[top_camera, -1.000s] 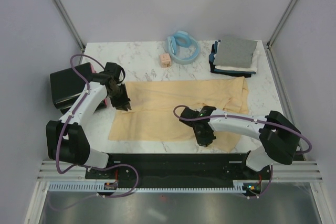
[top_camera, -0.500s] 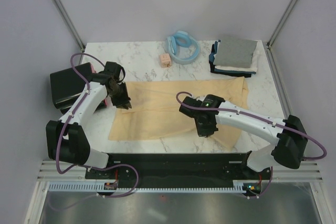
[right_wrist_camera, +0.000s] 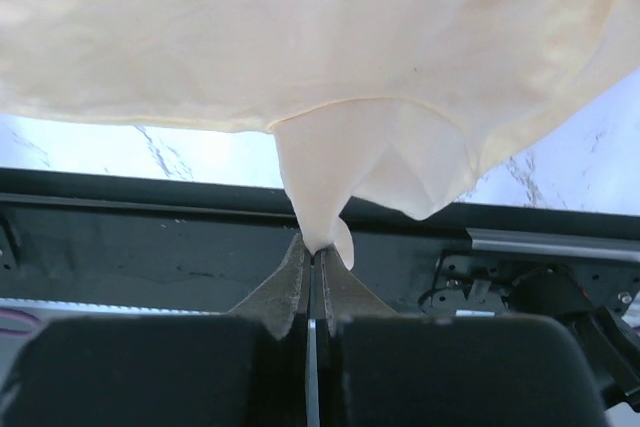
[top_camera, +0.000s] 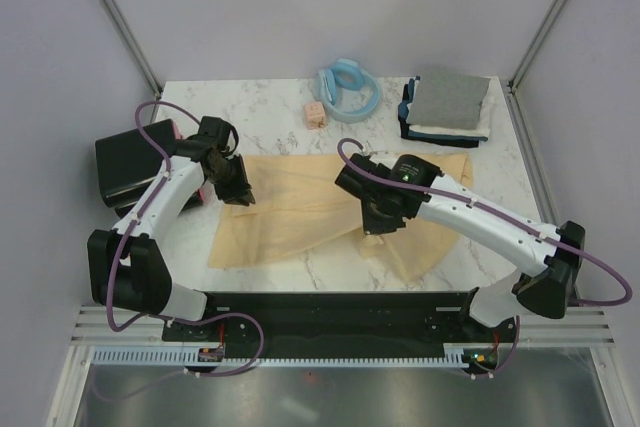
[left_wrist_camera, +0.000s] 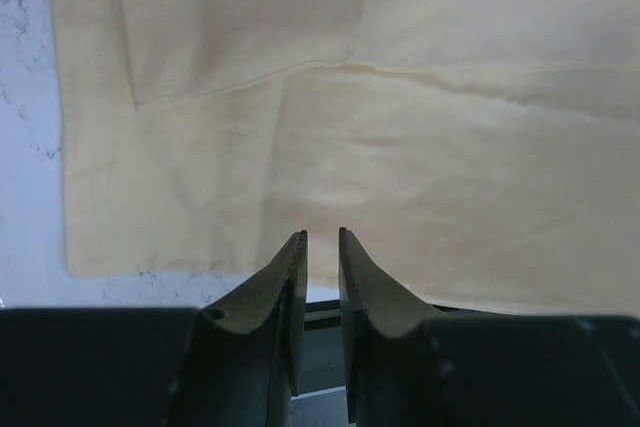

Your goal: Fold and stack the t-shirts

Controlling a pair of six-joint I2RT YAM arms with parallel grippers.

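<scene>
The pale yellow-cream t-shirt (top_camera: 290, 212) looks thin, limp and light. It lies spread on the marble table (top_camera: 260, 117), reaching out ahead of both my grippers. My right gripper (right_wrist_camera: 318, 247) is clamped tight on a small tuck of the shirt's near edge, and the cloth peaks at my fingertips and sags away to either side. I judge that a single pinch like this will bunch it and drag it askew. It needs holding at hem or corner, one point for each gripper. My left gripper (left_wrist_camera: 320, 237) has its jaws a narrow slit apart with nothing between them, and the shirt's body is just past its tips. The folded t-shirts (top_camera: 447, 107) sit stacked well beyond my right gripper.
</scene>
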